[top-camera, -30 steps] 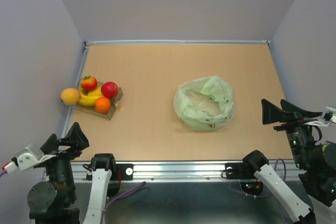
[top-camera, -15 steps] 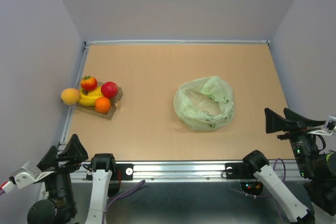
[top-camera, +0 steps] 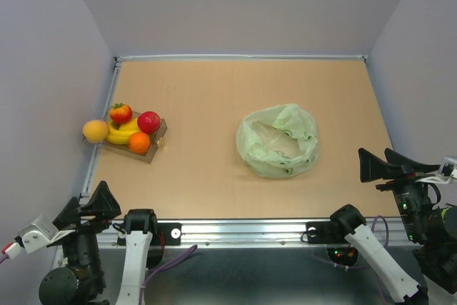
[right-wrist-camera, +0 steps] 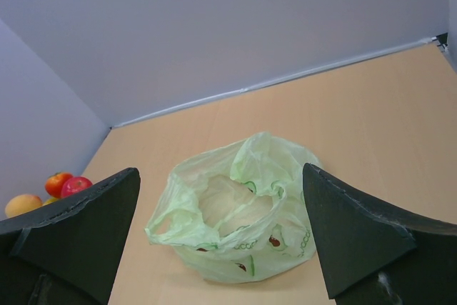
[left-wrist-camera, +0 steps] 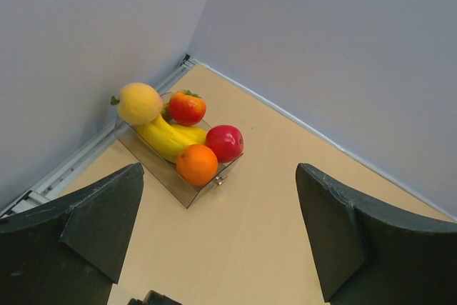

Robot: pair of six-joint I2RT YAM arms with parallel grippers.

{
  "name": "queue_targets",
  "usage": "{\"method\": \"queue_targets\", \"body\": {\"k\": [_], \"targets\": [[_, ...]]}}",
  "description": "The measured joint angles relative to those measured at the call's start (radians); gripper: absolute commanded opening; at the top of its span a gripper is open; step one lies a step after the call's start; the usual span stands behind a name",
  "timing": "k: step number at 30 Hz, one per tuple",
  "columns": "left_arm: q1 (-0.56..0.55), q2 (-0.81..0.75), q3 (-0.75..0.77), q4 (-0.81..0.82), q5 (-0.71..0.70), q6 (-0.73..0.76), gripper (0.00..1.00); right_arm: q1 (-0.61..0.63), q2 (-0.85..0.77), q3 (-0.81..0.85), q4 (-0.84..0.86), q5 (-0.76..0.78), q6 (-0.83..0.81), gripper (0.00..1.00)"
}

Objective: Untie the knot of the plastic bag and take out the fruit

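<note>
Bag (top-camera: 277,141): pale green, crumpled on bench (top-camera: 207,91) right of centre, mouth gaping upward.
Fruit (top-camera: 128,130): piled in clear box (left-wrist-camera: 166,180) by the bench's left edge, well apart from bag.
Left jaws: spread wide, empty, at near-left corner, facing fruit.
Right jaws: spread wide, empty, near bench's right edge, facing bag.

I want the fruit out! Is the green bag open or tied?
Open. The bag lies with its mouth gaping wide; the fruit sits apart in a box.
</note>
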Motion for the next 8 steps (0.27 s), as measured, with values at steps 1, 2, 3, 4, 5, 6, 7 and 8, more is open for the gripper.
{"method": "queue_targets", "body": {"k": [1, 2, 3, 4, 5, 6, 7, 8], "targets": [[0.000, 0.000, 0.000, 0.000, 0.000, 0.000, 0.99, 0.000, 0.000, 0.000, 0.000, 0.000, 0.000, 1.00], [0.000, 0.000, 0.000, 0.000, 0.000, 0.000, 0.99, 0.000, 0.000, 0.000, 0.000, 0.000, 0.000, 1.00], [0.000, 0.000, 0.000, 0.000, 0.000, 0.000, 0.99, 0.000, 0.000, 0.000, -0.001, 0.000, 0.000, 1.00], [0.000, 0.000, 0.000, 0.000, 0.000, 0.000, 0.99, 0.000, 0.000, 0.000, -0.001, 0.000, 0.000, 1.00], [0.000, 0.000, 0.000, 0.000, 0.000, -0.001, 0.99, 0.000, 0.001, 0.000, -0.002, 0.000, 0.000, 1.00], [0.000, 0.000, 0.000, 0.000, 0.000, -0.003, 0.99, 0.000, 0.002, 0.000, -0.002, 0.000, 0.000, 1.00], [0.000, 0.000, 0.000, -0.001, 0.000, -0.003, 0.99, 0.000, 0.004, 0.000, -0.003, 0.000, -0.001, 1.00], [0.000, 0.000, 0.000, -0.001, 0.001, -0.004, 0.99, 0.000, 0.007, 0.000, -0.003, 0.000, -0.001, 1.00]]}}
